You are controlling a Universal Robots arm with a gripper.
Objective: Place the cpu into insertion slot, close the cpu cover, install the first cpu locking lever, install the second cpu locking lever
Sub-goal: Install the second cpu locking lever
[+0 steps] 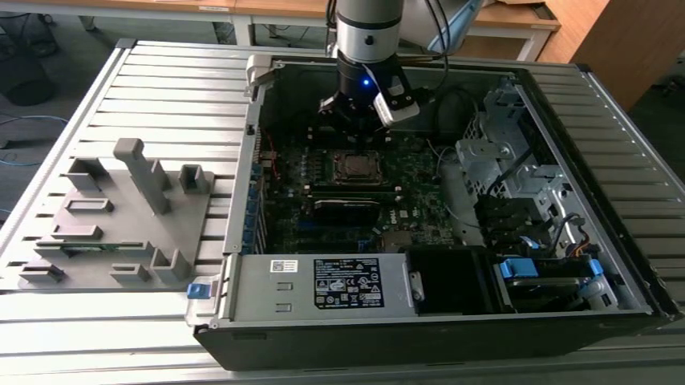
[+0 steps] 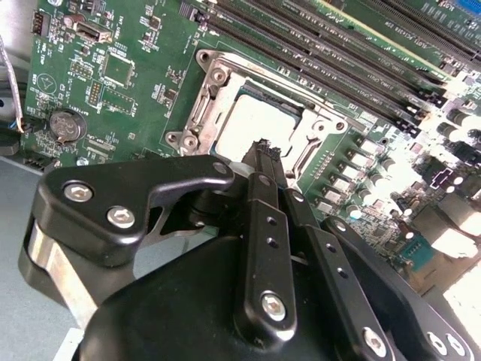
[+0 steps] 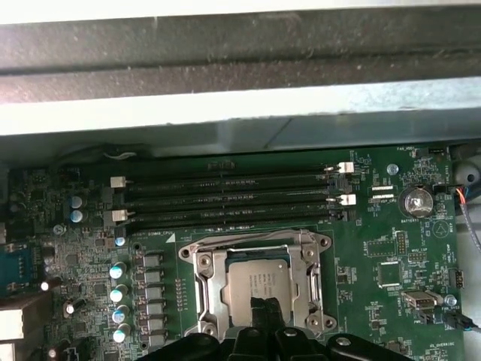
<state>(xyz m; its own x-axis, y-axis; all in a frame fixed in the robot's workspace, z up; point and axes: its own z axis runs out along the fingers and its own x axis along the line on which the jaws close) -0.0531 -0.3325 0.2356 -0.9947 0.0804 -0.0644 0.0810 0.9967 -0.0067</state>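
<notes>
The small square silvery-grey cpu (image 3: 257,282) lies inside the dark metal-rimmed insertion slot (image 3: 310,284), with the thin silvery metal cpu cover (image 2: 225,79) framing it. The black gripper (image 2: 264,150) hovers just above the chip's near edge, its fingers pressed together, holding nothing. A stray push there could tilt the chip or scrape the cover.

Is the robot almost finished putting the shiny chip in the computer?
Partly. The cpu already lies in the insertion slot, and the cpu cover frames it, apparently closed. The gripper sits just above the chip, holding nothing. I can't tell whether either locking lever is fastened, so those steps may be left.
</notes>
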